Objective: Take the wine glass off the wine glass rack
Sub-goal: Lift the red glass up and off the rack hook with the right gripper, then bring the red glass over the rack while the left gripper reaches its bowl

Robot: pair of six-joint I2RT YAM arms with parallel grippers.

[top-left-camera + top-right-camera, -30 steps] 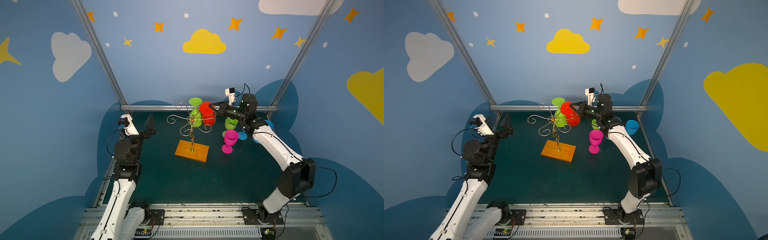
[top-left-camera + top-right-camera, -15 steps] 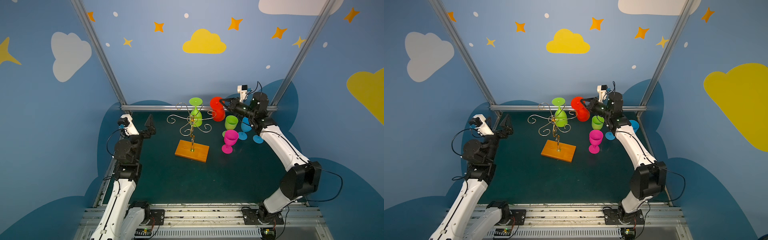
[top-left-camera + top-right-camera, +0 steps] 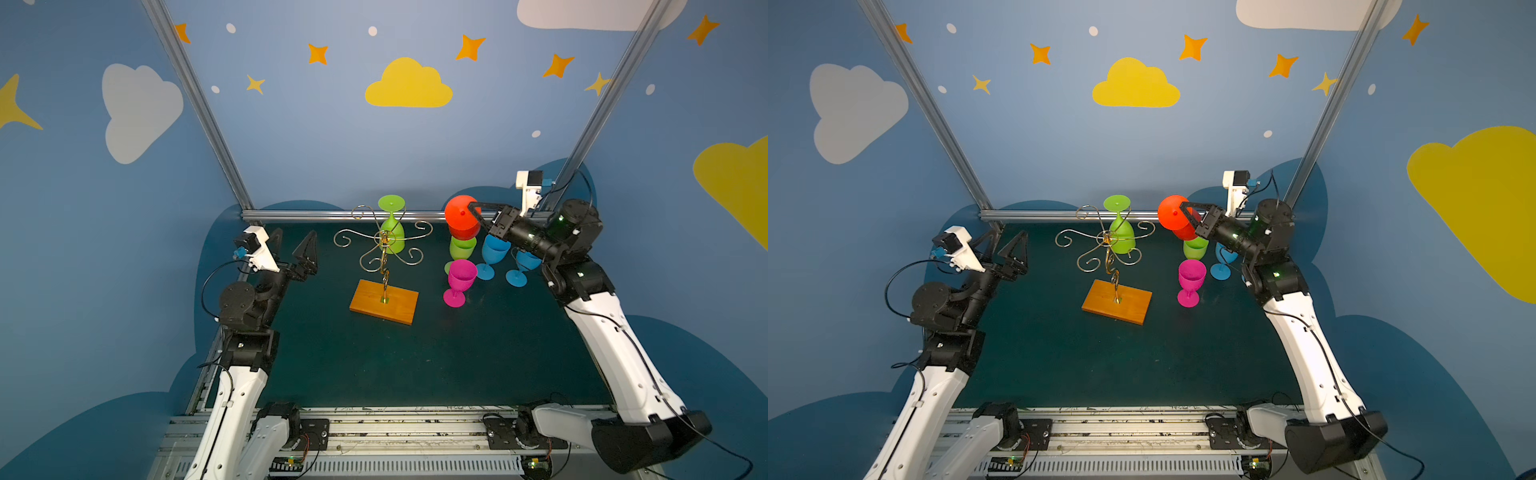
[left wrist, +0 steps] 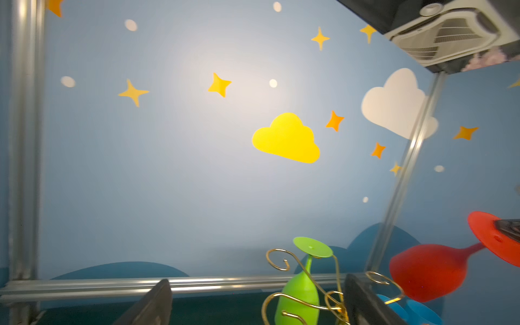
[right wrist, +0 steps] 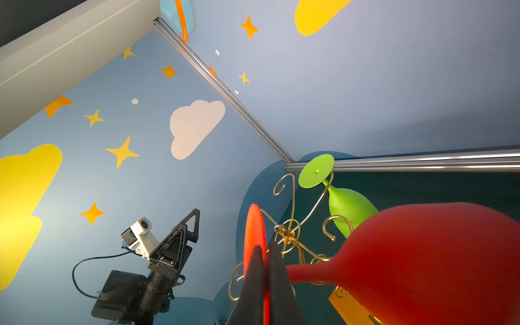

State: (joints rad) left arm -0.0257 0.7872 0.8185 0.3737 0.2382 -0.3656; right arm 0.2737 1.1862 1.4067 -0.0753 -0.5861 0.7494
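Red wine glass point(image 3: 460, 222) is clear of the wine glass rack point(image 3: 399, 305): my right gripper point(image 3: 474, 211) pinches its foot, holding it tilted above the cups point(image 3: 459, 276) standing nearby. I judge setting it down remains. A green glass point(image 3: 392, 237) hangs on the rack; my left gripper point(image 3: 294, 237) is spread, empty.

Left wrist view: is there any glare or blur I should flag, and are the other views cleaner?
Left wrist view: a pale hotspot washes out the back wall, and the red wine glass and frame post look smeared. Right wrist view: its bowl looms soft-edged, the right end effector a dark silhouette. Both top views: sharp, evenly lit.
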